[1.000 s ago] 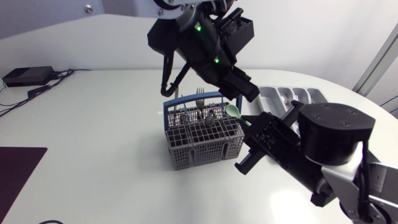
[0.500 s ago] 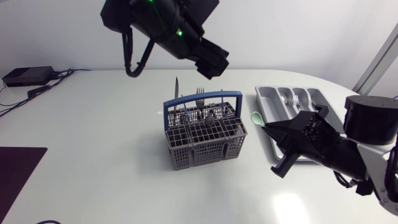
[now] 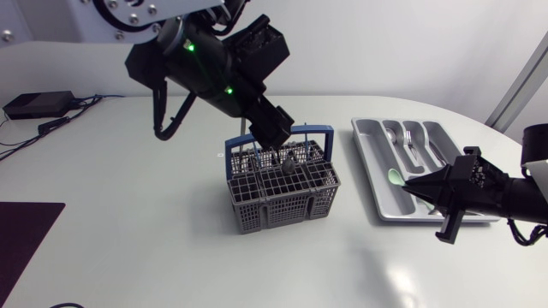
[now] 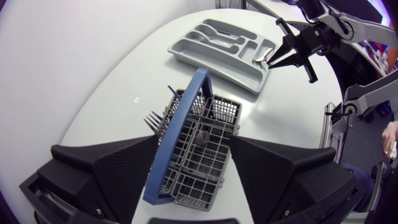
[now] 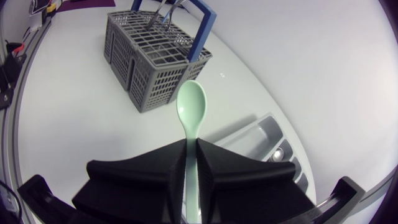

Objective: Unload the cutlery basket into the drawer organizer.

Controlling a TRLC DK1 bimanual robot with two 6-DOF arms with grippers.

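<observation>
On the white table [image 3: 128, 222], near its middle, stands the grey cutlery basket [image 3: 282, 192] with its blue handle [image 4: 180, 143] upright. The silver drawer organizer [image 3: 377, 184] lies well apart at its right, close to the rounded far-right edge of the table. A strip of bare table separates the two, and wide bare surface lies in front of the basket and at its left, up to a dark mat [image 3: 26, 231] at the front-left edge.

The left gripper [image 3: 278, 137] hangs just over the rear side of the basket. In the left wrist view its fingers [image 4: 93, 168] stand wide apart with the basket under and between them, touching nothing. A fork [image 4: 155, 119] stands with its tines up beside the handle.

The right gripper [image 3: 424, 188] is clamped on the handle of a pale green spoon [image 3: 396, 177]. In the right wrist view the bowl of the spoon [image 5: 191, 109] sticks out ahead of the closed fingertips. From above, the bowl is over the organizer's outer long compartment, on the basket side; whether it touches the bottom I cannot tell.

Half a second before, the left gripper was behind the basket, and it has moved level to over the rim. The spoon was then beside the organizer's edge, over bare table, and it is now over the tray.
</observation>
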